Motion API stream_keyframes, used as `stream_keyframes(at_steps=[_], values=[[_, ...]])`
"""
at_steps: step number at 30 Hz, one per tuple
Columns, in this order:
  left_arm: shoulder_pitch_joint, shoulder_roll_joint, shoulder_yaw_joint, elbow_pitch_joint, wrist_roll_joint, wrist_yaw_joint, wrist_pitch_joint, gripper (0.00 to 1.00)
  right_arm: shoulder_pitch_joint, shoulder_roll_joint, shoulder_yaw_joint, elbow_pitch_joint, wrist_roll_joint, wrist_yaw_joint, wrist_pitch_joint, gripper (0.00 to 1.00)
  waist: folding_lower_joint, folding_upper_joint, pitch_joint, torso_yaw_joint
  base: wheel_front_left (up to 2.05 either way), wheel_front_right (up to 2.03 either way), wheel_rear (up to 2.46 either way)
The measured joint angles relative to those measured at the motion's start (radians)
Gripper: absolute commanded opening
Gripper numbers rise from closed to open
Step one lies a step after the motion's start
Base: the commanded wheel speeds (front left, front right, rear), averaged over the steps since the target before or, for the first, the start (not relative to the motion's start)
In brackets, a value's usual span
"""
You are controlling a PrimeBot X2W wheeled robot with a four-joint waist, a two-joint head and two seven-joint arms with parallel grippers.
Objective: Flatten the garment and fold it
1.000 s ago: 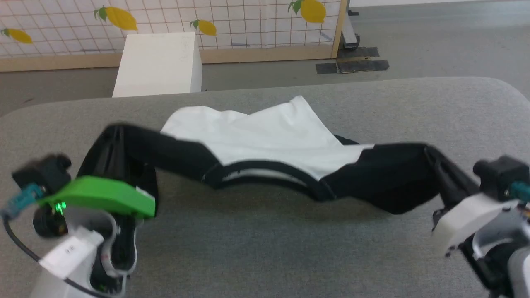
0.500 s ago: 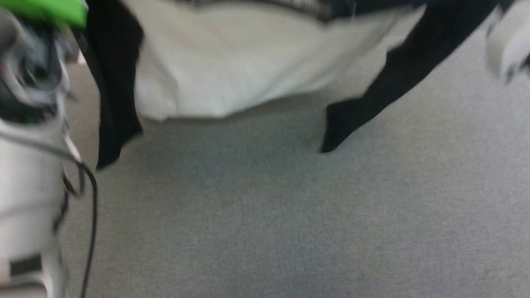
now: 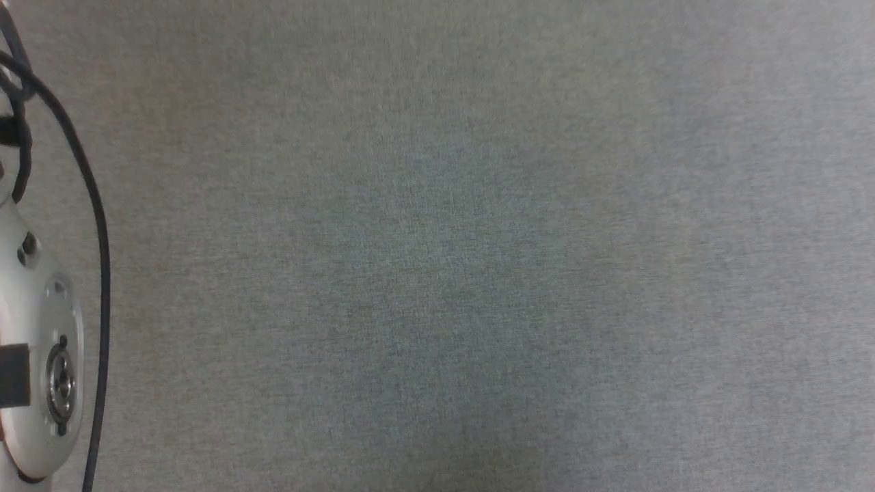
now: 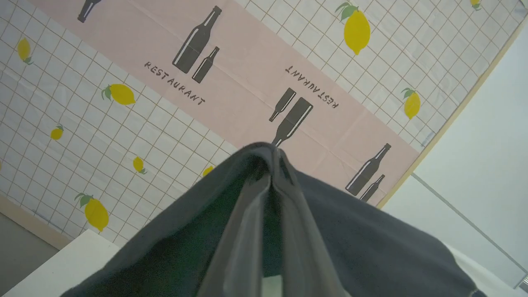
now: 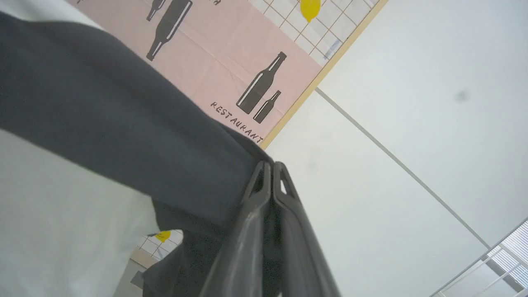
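Head cam has swung since 1 s ago. Now it frames grey tabletop (image 3: 437, 246), w/ pale arm joint (image 3: 41, 355) + cable (image 3: 102, 273) at the view's left. Back then the same cam had the shirt (image 4: 371, 235) held up over the tabletop. Wrist cams give the rest: L gripper (image 4: 271, 165) clamped tight on a black sleeve, lemon-print wall (image 4: 103, 123) behind. R gripper (image 5: 271, 167) pinched on the other black sleeve, white body hanging at left of R wrist view. Can't tell if hem touches tabletop.
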Motion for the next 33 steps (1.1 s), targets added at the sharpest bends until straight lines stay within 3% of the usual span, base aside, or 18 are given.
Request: stream_keyframes(at_steps=[7,12,17,24,33], values=[[0.079,-0.003,-0.031,0.08,-0.002,-0.067,-0.016,0.0,0.048,0.039,0.013,0.099,0.031,0.0,-0.063,0.0,0.0,0.0,0.05,0.015,0.0,0.0,0.0],[0.301,0.038,-0.098,0.107,0.01,-0.133,0.03,0.0,0.275,0.055,0.058,0.128,0.16,0.0,0.02,0.0,0.0,0.0,0.012,0.023,0.0,0.0,0.0],[0.57,0.087,-0.144,0.054,0.032,-0.158,0.054,0.0,0.527,0.035,0.085,0.032,0.307,0.0,0.123,0.0,-0.0003,0.0,-0.062,0.031,0.0,0.0,0.0],[0.981,0.076,-0.136,-0.13,-0.035,-0.117,0.093,0.0,0.933,0.007,-0.042,-0.192,0.41,0.0,0.275,0.0,-0.0004,0.0,-0.178,0.046,0.0,0.0,0.0],[1.394,0.071,-0.136,-0.339,-0.071,-0.014,0.123,0.0,1.387,0.112,-0.252,-0.444,0.346,0.0,0.425,0.0,-0.0005,0.0,-0.309,0.067,0.0,0.0,0.0]])
